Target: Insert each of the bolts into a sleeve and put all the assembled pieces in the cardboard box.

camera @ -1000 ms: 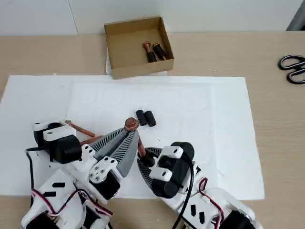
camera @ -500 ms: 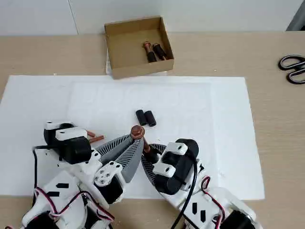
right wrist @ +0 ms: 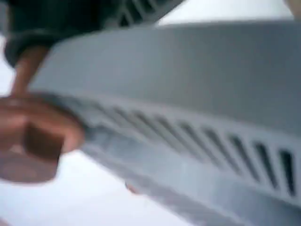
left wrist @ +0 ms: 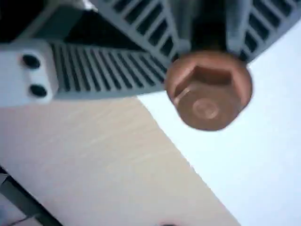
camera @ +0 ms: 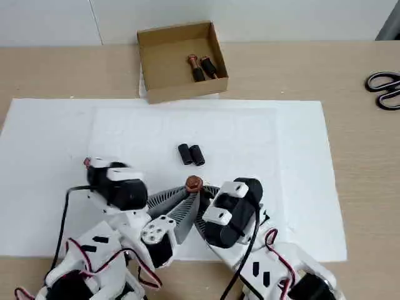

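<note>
Holding entry: copper bolt (camera: 193,184), clamped by the left gripper (camera: 189,192), jaws closed on it below the head, above the white sheet (camera: 281,162) and near two loose sleeves (camera: 190,154).

Right gripper (camera: 201,199): just beside the bolt; its grip cannot be told.

Orientation: long axis near upright, head up, shank down and hidden.

Cardboard box (camera: 156,62): well apart, holding two assembled pieces (camera: 201,66).

Risks, judged: bolt tilting in the clamp and missing a sleeve's bore; crowded grippers colliding; sleeves rolling if nudged.
</note>
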